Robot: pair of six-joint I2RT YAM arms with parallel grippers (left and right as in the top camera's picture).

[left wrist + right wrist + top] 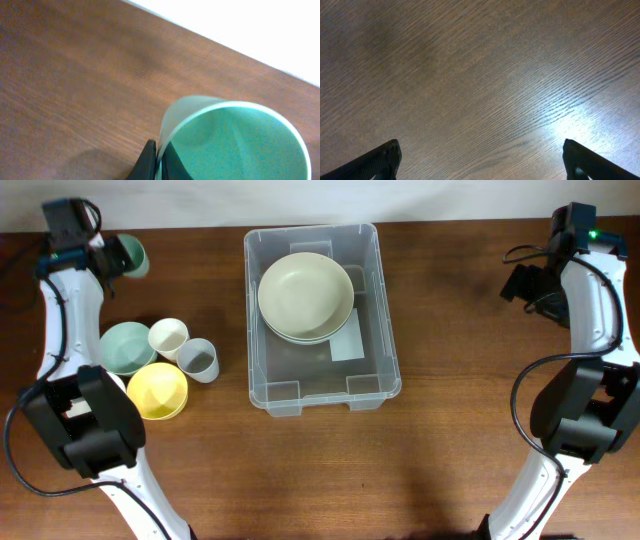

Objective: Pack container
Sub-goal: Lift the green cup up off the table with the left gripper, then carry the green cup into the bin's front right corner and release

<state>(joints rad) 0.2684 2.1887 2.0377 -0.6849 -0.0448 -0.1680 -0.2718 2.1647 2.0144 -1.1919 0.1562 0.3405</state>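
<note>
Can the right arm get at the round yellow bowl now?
Probably not: the round yellow bowl sits left of the large clear plastic container, which lies between it and the open right gripper.

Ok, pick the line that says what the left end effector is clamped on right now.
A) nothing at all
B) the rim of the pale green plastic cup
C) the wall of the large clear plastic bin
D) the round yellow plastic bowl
B: in the left wrist view the left end effector is shut on the rim of the pale green plastic cup, one finger outside the wall and one inside.
</note>
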